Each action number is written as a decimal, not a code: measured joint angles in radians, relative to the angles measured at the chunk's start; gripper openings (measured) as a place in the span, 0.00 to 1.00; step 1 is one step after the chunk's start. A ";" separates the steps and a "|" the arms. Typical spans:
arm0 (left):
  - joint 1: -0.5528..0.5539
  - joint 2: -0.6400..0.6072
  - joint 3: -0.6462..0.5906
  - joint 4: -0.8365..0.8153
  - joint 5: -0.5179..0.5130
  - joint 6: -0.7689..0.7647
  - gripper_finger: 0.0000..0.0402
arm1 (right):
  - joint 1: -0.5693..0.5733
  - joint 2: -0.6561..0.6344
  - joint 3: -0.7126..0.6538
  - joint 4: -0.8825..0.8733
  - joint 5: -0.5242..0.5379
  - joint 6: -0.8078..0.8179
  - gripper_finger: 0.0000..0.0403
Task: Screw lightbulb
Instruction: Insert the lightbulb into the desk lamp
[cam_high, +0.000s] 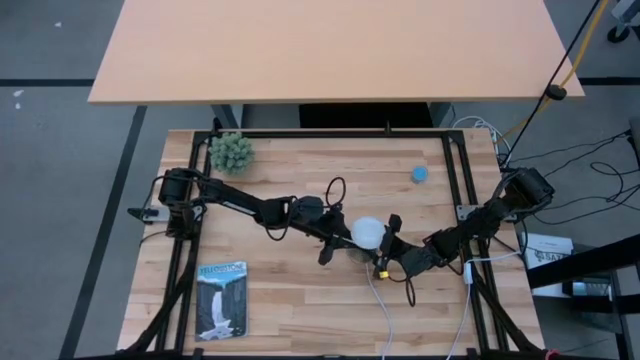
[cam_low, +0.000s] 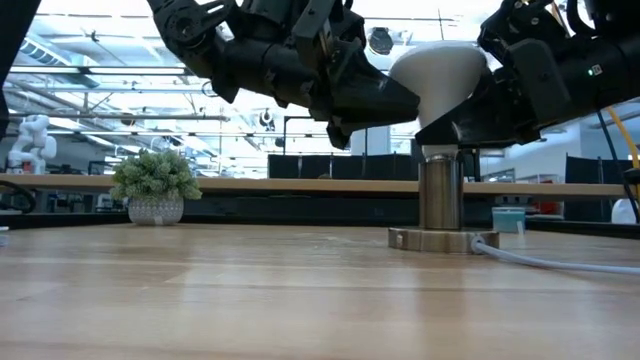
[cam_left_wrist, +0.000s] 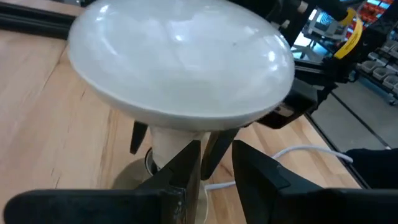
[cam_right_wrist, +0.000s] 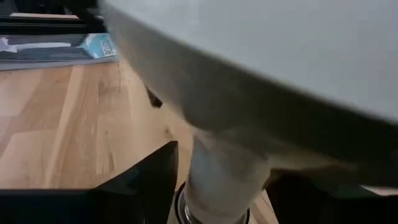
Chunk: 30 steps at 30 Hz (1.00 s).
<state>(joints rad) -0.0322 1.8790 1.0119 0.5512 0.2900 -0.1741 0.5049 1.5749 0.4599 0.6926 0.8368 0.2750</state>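
Note:
The white lightbulb (cam_high: 367, 232) stands at mid-table, dome up. Its narrow lower end sits in the top of the silvery socket (cam_low: 440, 190), which rises from a round base disc (cam_low: 408, 240). My right gripper (cam_right_wrist: 224, 168) comes in from the table's right and is open around the bulb under the dome. My left gripper (cam_left_wrist: 217, 155) comes from the table's left and sits just under the dome (cam_left_wrist: 180, 56), beside the neck. Its fingers stand a narrow gap apart, and no part of the bulb is between them. My right gripper has the bulb's tapering neck (cam_right_wrist: 205, 168), just below the dome, between its two fingers (cam_right_wrist: 158, 171), one on each side. The fingers come in nearly level from the table's right and near side. The bulb is upright, leaning a little, with its base in the socket. My left gripper has one finger (cam_left_wrist: 186, 168) in front of the neck; whether it touches the neck I cannot tell.
A white cord (cam_low: 560, 262) runs from the socket base toward the near right. A small potted plant (cam_high: 231, 152) stands at the far left and a small blue object (cam_high: 420, 174) at the far right. A booklet (cam_high: 221, 298) lies near the front left.

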 joint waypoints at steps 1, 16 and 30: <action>0.000 0.000 0.000 -0.002 0.000 0.000 0.24 | 0.000 0.000 0.000 0.000 0.000 0.001 0.53; -0.001 0.000 0.000 -0.043 0.009 0.000 0.24 | 0.000 0.000 0.000 -0.002 -0.001 0.001 0.53; -0.010 0.000 0.000 -0.020 0.012 0.010 0.24 | 0.000 0.000 0.000 -0.002 -0.001 0.001 0.53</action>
<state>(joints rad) -0.0425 1.8790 1.0122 0.5316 0.3015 -0.1637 0.5049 1.5749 0.4599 0.6910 0.8360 0.2760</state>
